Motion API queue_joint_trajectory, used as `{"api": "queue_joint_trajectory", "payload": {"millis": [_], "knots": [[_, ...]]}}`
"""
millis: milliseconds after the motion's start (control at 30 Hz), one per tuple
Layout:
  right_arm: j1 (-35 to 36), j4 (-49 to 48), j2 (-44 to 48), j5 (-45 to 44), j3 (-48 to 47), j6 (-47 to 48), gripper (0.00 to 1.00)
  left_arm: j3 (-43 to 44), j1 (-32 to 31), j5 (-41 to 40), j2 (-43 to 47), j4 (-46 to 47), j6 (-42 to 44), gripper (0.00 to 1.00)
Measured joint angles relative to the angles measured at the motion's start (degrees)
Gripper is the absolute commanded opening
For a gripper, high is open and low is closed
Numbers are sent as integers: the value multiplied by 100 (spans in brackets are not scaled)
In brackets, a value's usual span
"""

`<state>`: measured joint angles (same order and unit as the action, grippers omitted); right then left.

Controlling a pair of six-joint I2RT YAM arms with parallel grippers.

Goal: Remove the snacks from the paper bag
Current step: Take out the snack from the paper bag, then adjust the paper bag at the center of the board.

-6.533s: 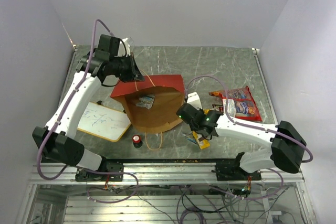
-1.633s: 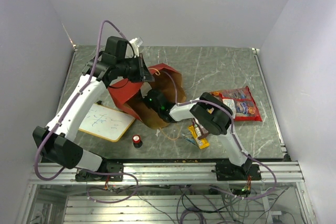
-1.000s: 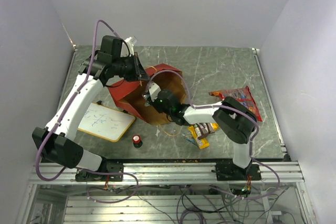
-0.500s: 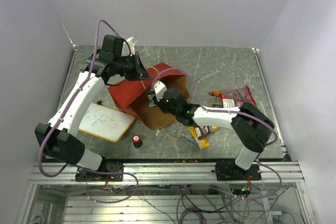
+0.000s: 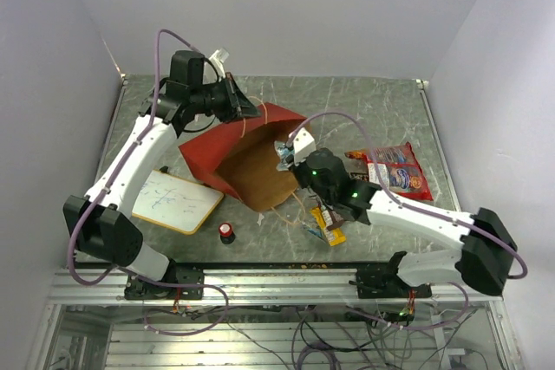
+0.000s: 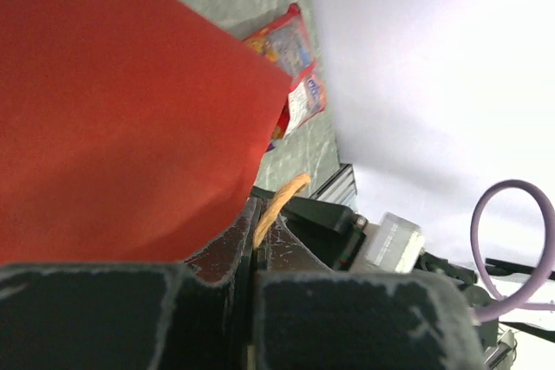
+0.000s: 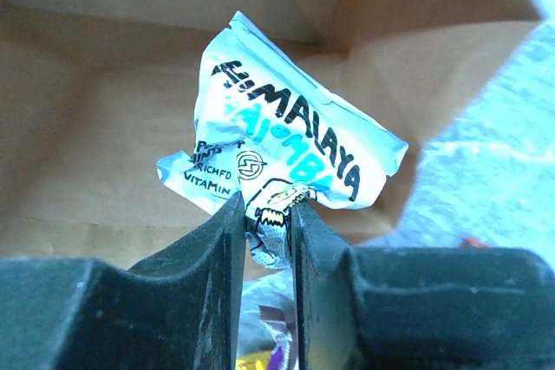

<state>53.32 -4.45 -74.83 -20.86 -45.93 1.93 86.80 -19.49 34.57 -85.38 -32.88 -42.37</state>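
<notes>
Top external view: the paper bag lies tipped on its side on the grey table. Its red outside is up and its mouth faces the near edge, showing the brown kraft inside. The left gripper has its jaws pressed together on the bag's orange string handle, just past the red wall at the bag's far upper edge. The right gripper is clamped on a crumpled white packet printed in black and blue, pinched by its lower corner. That packet hangs at the right rim of the bag's mouth, with brown paper behind it in the right wrist view. Whether it is just within the rim or just clear of it cannot be told. Out on the table to the right of the bag lies the flat red chip bag, well apart from the mouth. Nearer, just beside the right arm's wrist, a few small bars in yellow and brown wrappers lie together. Left of the bag sits a wood-framed whiteboard, and near the bag's front stands a small red-topped knob.
</notes>
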Motion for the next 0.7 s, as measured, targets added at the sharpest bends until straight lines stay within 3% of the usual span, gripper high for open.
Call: {"api": "queue_joint_trajectory", "payload": {"millis": [167, 467, 700], "knots": [[0, 450, 704, -413, -66, -59, 0, 52, -26, 175, -144, 636, -382, 7], [0, 874, 1029, -710, -348, -48, 0, 629, 31, 243, -660, 1239, -785, 7], [0, 1150, 1231, -732, -592, 17, 0, 671, 835, 264, -728, 1113, -577, 7]]}}
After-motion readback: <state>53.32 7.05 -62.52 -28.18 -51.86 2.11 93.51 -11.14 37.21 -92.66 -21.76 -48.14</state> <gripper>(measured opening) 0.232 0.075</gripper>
